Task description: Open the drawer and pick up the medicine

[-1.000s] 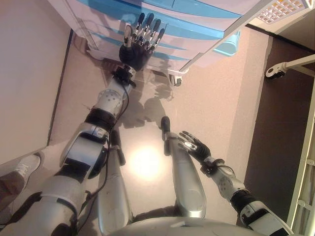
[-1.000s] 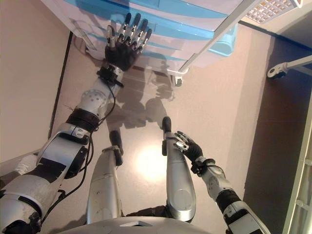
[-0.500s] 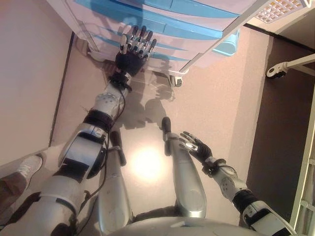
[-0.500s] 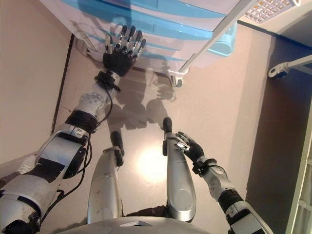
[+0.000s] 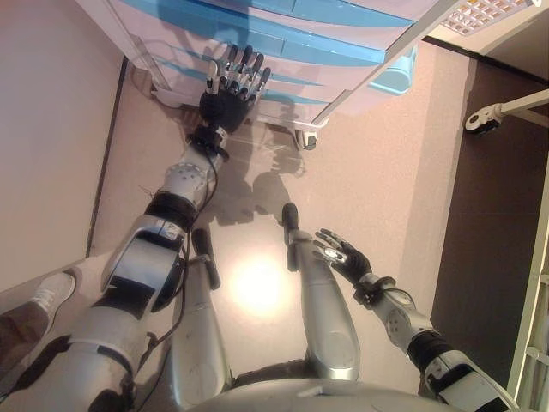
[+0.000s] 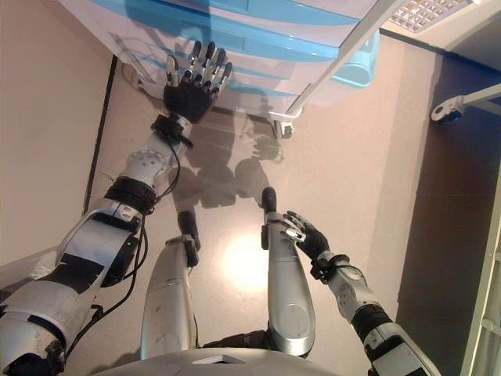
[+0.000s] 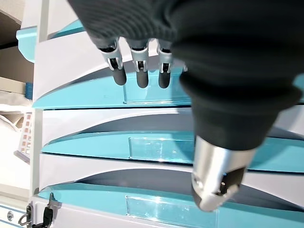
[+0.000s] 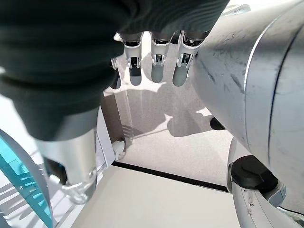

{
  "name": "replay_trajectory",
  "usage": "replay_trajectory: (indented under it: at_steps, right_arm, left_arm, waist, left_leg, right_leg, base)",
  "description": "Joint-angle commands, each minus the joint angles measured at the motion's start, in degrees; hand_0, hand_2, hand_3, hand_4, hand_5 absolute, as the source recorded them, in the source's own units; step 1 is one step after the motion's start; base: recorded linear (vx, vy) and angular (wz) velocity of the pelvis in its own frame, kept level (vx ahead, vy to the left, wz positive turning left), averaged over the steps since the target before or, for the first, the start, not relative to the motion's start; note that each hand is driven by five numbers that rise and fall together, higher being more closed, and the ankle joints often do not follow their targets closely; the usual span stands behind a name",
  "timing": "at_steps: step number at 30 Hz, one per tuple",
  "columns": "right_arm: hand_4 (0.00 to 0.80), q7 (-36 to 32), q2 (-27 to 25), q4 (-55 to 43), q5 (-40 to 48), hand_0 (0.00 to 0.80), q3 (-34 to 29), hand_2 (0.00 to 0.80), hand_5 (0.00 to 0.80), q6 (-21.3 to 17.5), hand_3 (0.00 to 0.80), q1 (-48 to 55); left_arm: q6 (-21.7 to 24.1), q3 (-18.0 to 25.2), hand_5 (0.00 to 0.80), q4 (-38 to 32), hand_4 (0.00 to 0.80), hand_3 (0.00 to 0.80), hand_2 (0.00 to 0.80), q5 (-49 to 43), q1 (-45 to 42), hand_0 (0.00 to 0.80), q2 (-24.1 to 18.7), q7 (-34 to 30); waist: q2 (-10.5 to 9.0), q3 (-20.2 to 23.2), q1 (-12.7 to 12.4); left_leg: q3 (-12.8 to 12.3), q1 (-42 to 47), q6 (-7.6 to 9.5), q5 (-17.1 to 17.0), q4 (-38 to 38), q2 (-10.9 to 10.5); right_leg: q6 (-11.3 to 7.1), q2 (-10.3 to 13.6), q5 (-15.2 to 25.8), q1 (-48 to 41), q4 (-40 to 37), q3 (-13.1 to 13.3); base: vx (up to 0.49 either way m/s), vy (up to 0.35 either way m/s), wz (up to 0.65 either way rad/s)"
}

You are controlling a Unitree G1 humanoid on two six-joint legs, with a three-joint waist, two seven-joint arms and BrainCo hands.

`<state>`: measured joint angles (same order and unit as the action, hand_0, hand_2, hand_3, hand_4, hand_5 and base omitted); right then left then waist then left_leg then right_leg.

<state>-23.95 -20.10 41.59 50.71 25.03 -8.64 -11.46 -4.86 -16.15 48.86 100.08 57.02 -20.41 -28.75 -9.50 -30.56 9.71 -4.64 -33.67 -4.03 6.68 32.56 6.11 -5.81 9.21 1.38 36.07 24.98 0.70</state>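
A white cart with light-blue drawers (image 5: 283,39) stands ahead of me. All drawers look shut; no medicine shows. My left hand (image 5: 230,90) is open, fingers straight, held in front of the lower drawers (image 7: 156,147) without visibly touching them. In the left wrist view its fingers (image 7: 137,71) point at the blue drawer fronts with clear label holders (image 7: 156,148). My right hand (image 5: 341,256) hangs low at my side, open and empty, also seen in the right wrist view (image 8: 152,66).
The cart has a castor wheel (image 5: 307,140) at its near corner. A wall (image 5: 43,129) runs along the left. A person's shoe (image 5: 41,290) shows at the lower left. Another wheeled frame (image 5: 502,112) stands at the right.
My left hand lowered slightly in front of the same drawer fronts over the last second, then barely moved. The right hand stayed put.
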Motion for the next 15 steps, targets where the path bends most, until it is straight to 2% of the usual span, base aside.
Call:
replay_trajectory:
  at_steps: [1,15]
  right_arm:
    - [0.0,-0.13,-1.99,-2.15,1.33,0.0,2.09,0.0,0.0,0.23,0.0,4.92]
    - [0.0,-0.4,-1.73,-1.12,1.83,0.0,2.16,0.0,0.0,-0.1,0.0,4.33]
  left_arm:
    - [-0.05,1.58,0.0,0.57,0.0,0.0,0.0,2.07,3.04,0.0,-0.53,-0.24]
    - [1.46,2.34,0.0,2.47,0.0,0.0,0.0,4.59,4.16,0.0,-0.46,2.22]
  waist:
    - [1.74,1.37,0.11]
    - [1.72,1.33,0.11]
  left_leg:
    - [-1.43,-1.21,1.81,2.69,0.09,-0.63]
    - [-1.4,-1.3,1.63,2.98,0.21,-0.58]
  right_leg:
    - [1.06,-2.63,-5.93,-0.71,5.41,-1.96]
    - [0.94,-2.43,-6.04,-0.74,5.18,-2.12]
  base:
    - [0.0,0.0,0.0]
    - [0.0,0.0,0.0]
